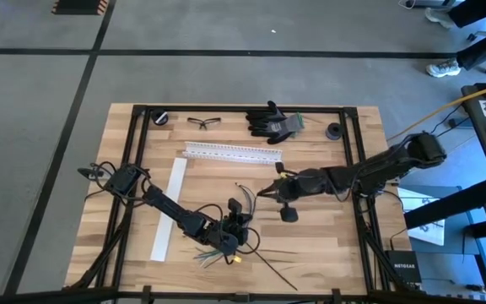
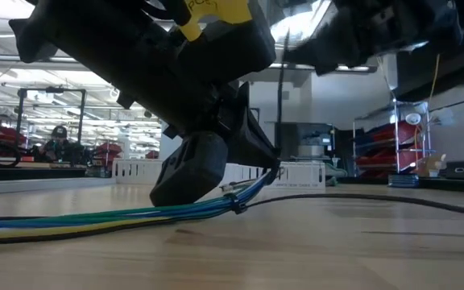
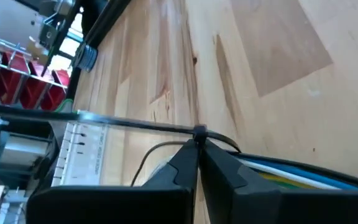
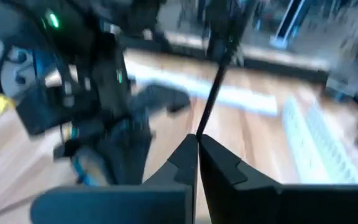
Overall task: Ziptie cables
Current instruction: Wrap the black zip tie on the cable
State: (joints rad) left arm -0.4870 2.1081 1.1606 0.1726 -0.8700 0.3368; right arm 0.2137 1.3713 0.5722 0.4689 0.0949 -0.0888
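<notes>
A bundle of cables [image 2: 95, 216], blue, green, yellow and dark, lies on the table near its front edge [image 1: 226, 249]. A black zip tie loops around the bundle, its head [image 3: 199, 130] just past my left fingertips. My left gripper [image 1: 233, 230] is shut on the tie at its head, beside the bundle. The tie's long tail [image 2: 280, 113] rises straight from the bundle to my right gripper [image 1: 266, 192]. That gripper hangs above the table's middle and is shut on the tail. My left gripper is shut on the zip tie right at its head, slanting down from the table's left. Its own fingers [image 2: 192, 173] hide the place of contact. The bundle rises off the table to them. My right gripper pinches the zip tie's free tail [image 4: 205, 118] between its two fingertips, coming from the table's right and slanting slightly down. The tail runs straight and taut from the fingers to the loop on the bundle.
A white slotted rail [image 1: 233, 152] and a long flat white strip [image 1: 169, 209] lie left of centre. Black gloves [image 1: 272, 122], safety glasses [image 1: 203, 122] and two small round black things [image 1: 160, 117] [image 1: 334, 130] sit along the far edge. Loose dark wires [image 1: 268, 262] trail toward the front.
</notes>
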